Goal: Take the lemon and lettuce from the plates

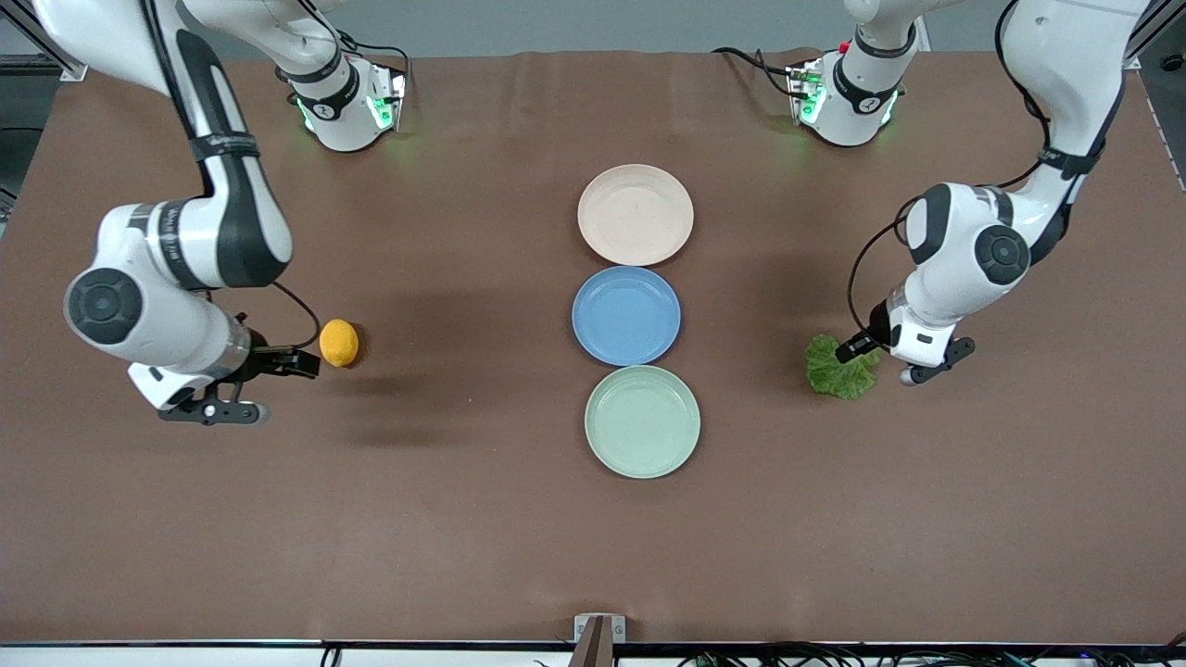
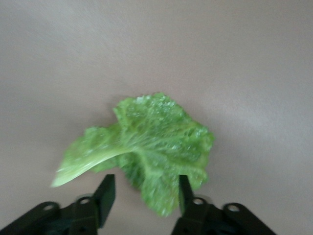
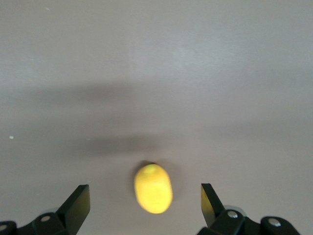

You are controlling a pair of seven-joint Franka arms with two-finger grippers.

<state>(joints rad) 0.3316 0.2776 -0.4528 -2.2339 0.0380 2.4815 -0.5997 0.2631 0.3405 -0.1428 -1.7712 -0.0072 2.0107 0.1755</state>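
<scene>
we are working as two arms at a brown table, with three bare plates lined up down its middle: a pink plate, a blue plate and a green plate. the lemon is lying on the table toward the right arm's end, well apart from the plates. our right gripper is hanging high above it, fingers spread wide with the lemon below them and touching neither. the lettuce is lying on the table toward the left arm's end. our left gripper is hovering over its edge, fingers parted around the leaf, not pinching it. judging by this, both items are already off the plates. to finish well, we should be lifting straight up so neither finger drags anything.
</scene>
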